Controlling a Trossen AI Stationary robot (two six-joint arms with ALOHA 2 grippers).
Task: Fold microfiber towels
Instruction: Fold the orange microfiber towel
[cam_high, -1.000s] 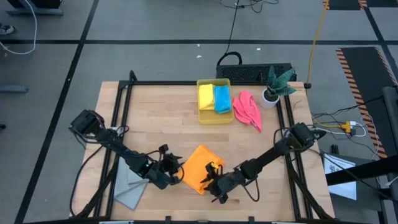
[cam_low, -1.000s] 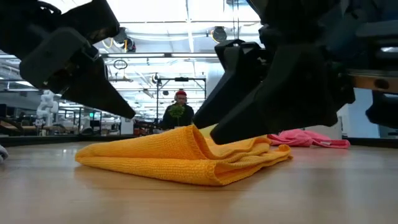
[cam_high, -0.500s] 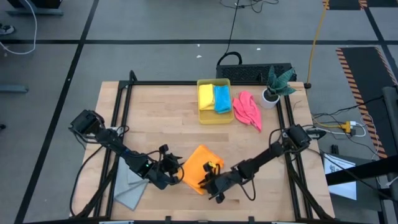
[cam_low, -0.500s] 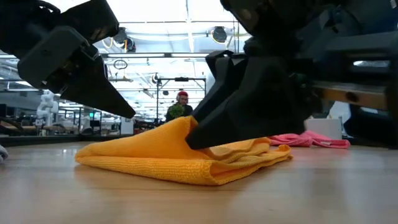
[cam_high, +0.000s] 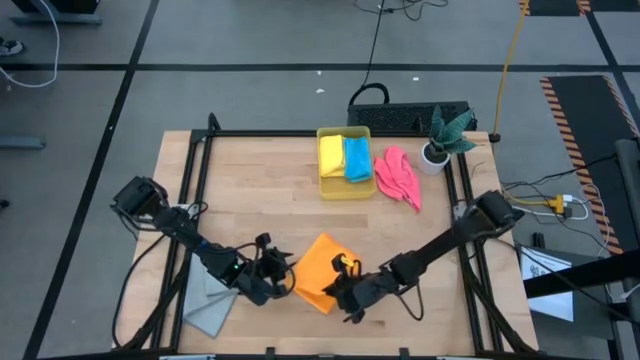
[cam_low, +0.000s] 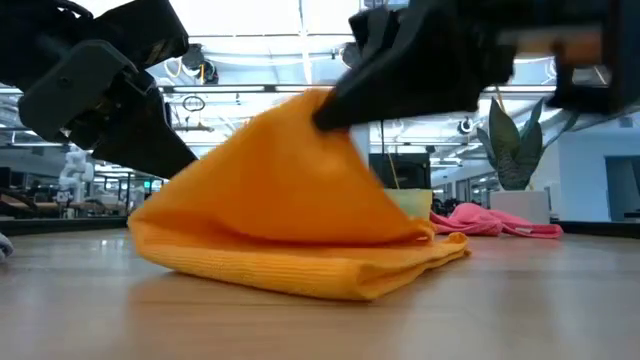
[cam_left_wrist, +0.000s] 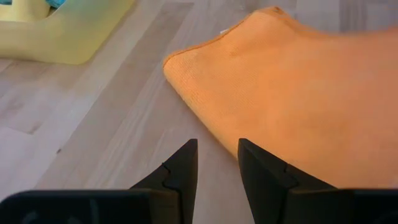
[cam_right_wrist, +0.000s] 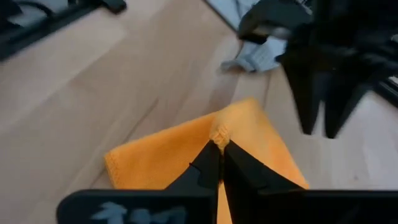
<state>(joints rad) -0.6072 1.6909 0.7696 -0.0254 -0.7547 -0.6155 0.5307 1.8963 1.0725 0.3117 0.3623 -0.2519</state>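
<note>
Orange towel (cam_high: 318, 268) lies bottom centre of the high view; your right gripper (cam_high: 340, 283) has pinched its corner shut and lifted it. The left gripper (cam_high: 283, 270), part-open and empty, waits beside. Next, I judge, carry that corner across.

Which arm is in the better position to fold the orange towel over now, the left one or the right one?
The right. The right gripper is shut on a corner of the orange towel and has it raised above the table. The left gripper stands open beside the towel's edge, holding nothing.
</note>
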